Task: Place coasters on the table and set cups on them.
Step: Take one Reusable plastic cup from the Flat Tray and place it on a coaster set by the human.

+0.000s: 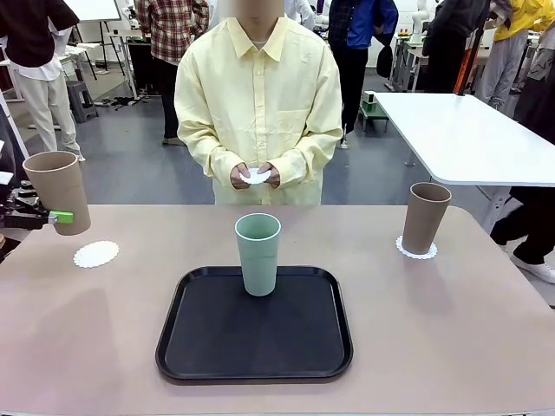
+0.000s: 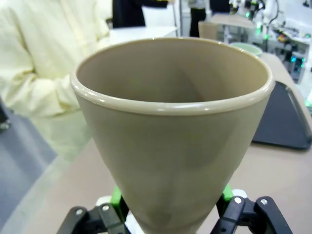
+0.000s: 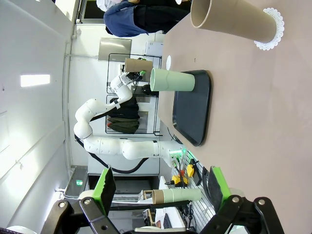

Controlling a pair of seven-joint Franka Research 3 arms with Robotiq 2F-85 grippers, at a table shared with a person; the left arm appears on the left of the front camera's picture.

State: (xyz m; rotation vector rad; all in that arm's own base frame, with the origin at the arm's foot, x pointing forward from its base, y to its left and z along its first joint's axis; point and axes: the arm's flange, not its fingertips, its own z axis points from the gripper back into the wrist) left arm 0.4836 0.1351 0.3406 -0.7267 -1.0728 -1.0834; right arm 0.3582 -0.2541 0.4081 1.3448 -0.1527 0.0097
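My left gripper [image 1: 54, 217] is shut on a taupe cup [image 1: 56, 192], upright and just above the table [image 1: 451, 347] at its far left. In the left wrist view that cup [image 2: 175, 126] rises between my green pads [image 2: 117, 197]. A white coaster [image 1: 95, 254] lies bare on the table just right of it. A second taupe cup [image 1: 426, 217] stands on a coaster [image 1: 416, 250] at the right. The mint cup [image 1: 258, 253] stands on the black tray [image 1: 254, 364]. The person holds another white coaster [image 1: 255, 176] in both hands. My right gripper [image 3: 161, 185] is open and holds nothing, well away from the taupe cup [image 3: 234, 19] on its coaster [image 3: 273, 29].
The person stands at the far edge, hands held above the table. A white table [image 1: 468, 139] stands behind at the right. Bare tabletop lies on both sides of the tray and in front of it.
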